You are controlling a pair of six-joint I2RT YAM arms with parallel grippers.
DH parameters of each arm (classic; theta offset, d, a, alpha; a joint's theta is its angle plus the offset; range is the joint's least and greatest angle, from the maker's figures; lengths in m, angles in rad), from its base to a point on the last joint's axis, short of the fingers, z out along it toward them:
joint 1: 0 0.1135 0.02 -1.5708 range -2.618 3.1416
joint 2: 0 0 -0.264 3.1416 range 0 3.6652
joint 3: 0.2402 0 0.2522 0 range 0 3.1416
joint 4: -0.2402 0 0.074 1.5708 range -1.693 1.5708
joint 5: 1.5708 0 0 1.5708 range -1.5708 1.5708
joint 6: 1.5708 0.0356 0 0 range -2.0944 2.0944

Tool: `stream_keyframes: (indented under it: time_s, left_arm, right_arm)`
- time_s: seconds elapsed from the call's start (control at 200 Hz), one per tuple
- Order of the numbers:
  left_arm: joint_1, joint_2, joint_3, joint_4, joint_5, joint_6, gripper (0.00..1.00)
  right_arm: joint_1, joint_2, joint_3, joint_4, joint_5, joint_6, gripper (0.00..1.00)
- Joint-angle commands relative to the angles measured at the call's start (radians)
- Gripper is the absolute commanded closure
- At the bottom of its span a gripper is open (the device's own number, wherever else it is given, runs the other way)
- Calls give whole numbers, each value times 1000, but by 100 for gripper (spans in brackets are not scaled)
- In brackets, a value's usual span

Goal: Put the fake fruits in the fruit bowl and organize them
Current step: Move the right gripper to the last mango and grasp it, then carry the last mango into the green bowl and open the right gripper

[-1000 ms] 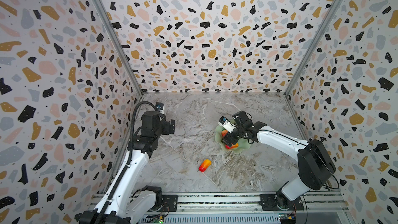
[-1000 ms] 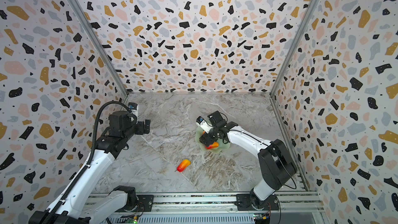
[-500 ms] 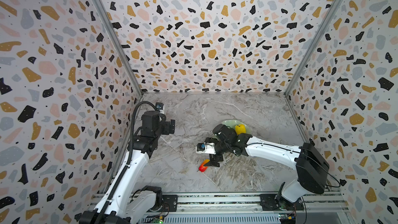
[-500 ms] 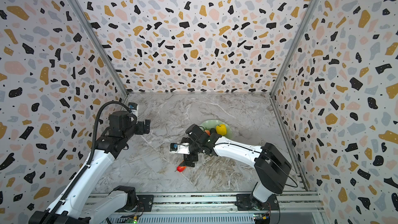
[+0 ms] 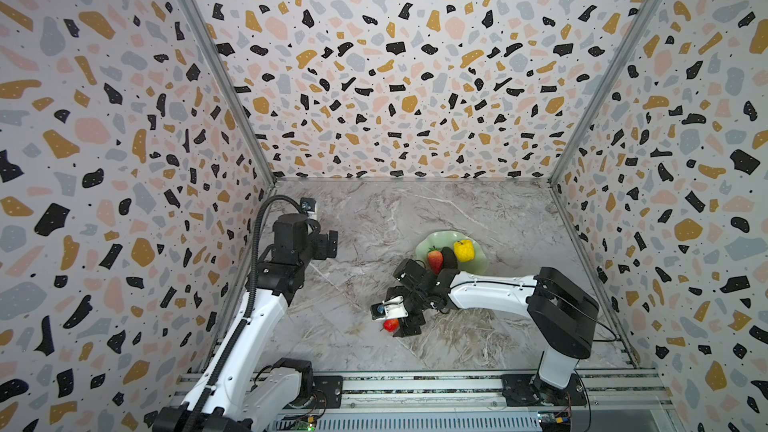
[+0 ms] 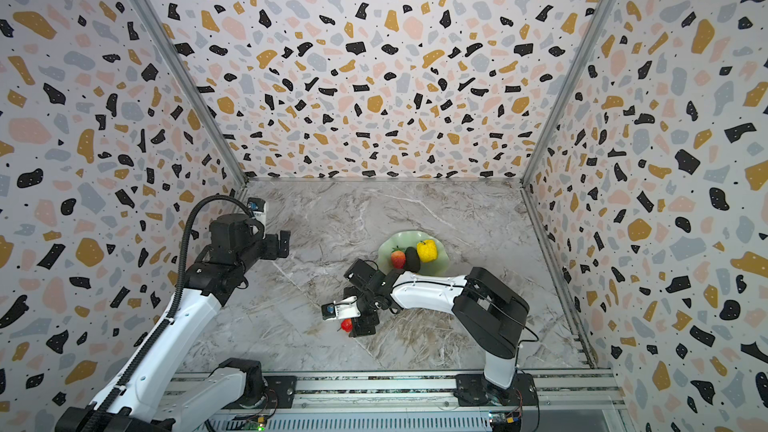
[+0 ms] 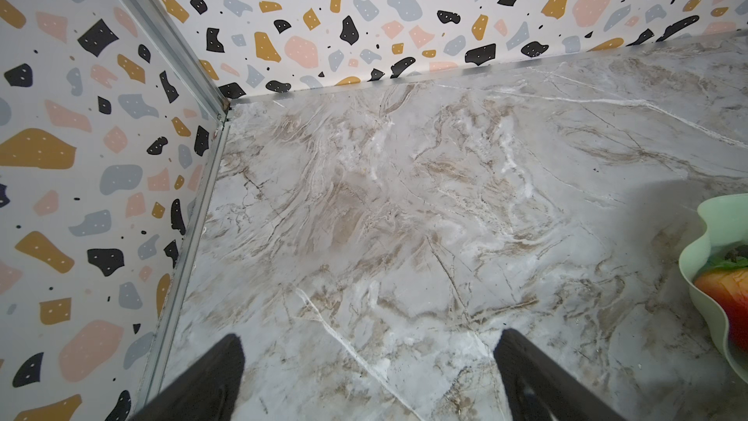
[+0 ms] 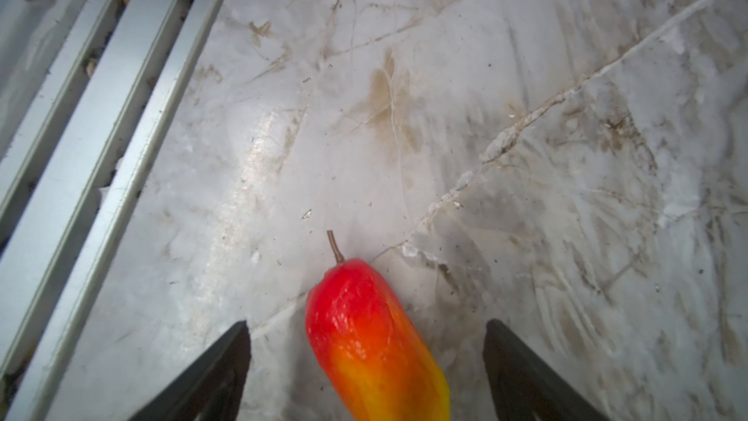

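**Right gripper wide open around a mango on the counter**

Your right gripper (image 8: 366, 322) is low over the counter (image 5: 374, 218) with its jaws spread wide. A mango (image 8: 372, 338) lies between its fingers (image 8: 218, 366). In the right wrist view bare marble shows on both sides of the fruit, so neither finger touches it. The mango lies flat, red at the stem end and shading to orange and yellow toward the wrist. Its thin brown stem points away from the gripper.

In both top views only the red end of the mango (image 5: 390, 324) shows from under the right gripper (image 6: 353, 326). It is near the front rail (image 5: 415, 384) and well apart from the bowl (image 5: 432, 238).

The bowl sits on the counter behind your right forearm, which covers its near edge. Three fruits lie in it side by side: a strawberry (image 5: 434, 260), an avocado (image 5: 449, 258) and a yellow fruit (image 5: 463, 250).

Your left gripper (image 7: 368, 378) is raised at the left side of the counter, its jaws also wide apart over bare marble. In the left wrist view the bowl's wavy rim (image 7: 712, 216) and the strawberry (image 7: 724, 289) show at the frame's edge.
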Motion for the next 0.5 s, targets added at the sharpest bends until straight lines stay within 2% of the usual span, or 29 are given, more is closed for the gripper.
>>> stream_keyframes:
  time_s: [0.0, 0.075, 0.305, 0.496]
  left_arm:
    - [5, -15, -12, 29, -5, 11, 0]
    - [5, -15, -12, 30, -7, 13, 0]
    - [4, -16, -12, 28, -8, 13, 0]
    - [4, -19, -10, 28, -4, 13, 0]
  right_arm:
    - [9, 13, 23, 16, 45, -11, 15]
    - [11, 27, 26, 20, 68, -10, 21]
    - [11, 71, 62, -12, 96, 7, 49]
    - [1, 38, 66, -21, 120, 23, 67]
